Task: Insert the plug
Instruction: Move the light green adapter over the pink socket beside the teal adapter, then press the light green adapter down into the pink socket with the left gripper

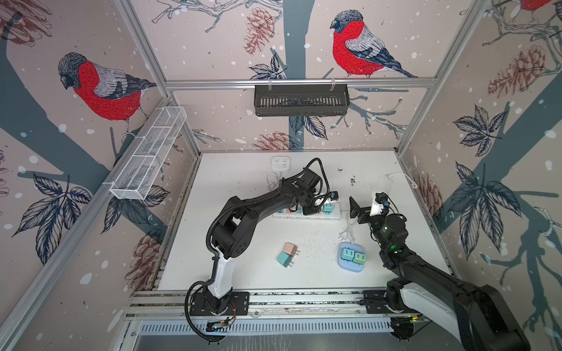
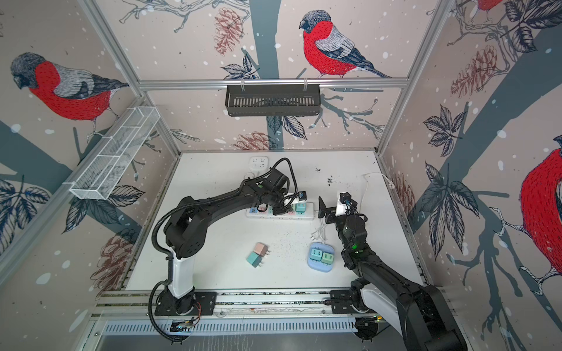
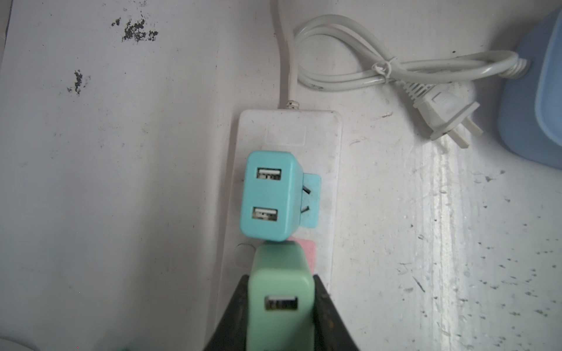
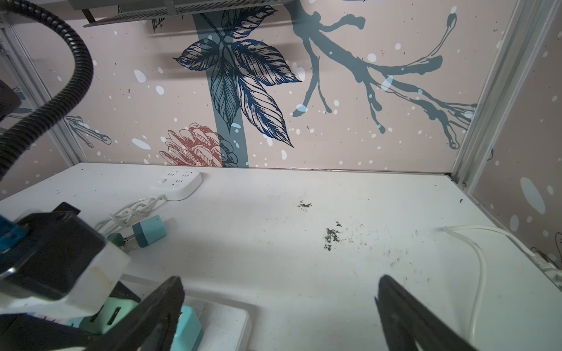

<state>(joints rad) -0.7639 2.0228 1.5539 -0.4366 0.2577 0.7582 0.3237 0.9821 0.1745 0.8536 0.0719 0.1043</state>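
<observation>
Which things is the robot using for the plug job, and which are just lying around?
In use: mint-green USB charger, long white power strip.
Lying about: loose pink charger, loose teal charger, blue socket block, square white socket, loose white cable.

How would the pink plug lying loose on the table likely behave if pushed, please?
The pink plug looks boxy and flat-faced, so it would probably slide or pivot rather than roll. It looks small and plastic, so likely light; a nudge could knock it into the teal plug right beside it.
</observation>
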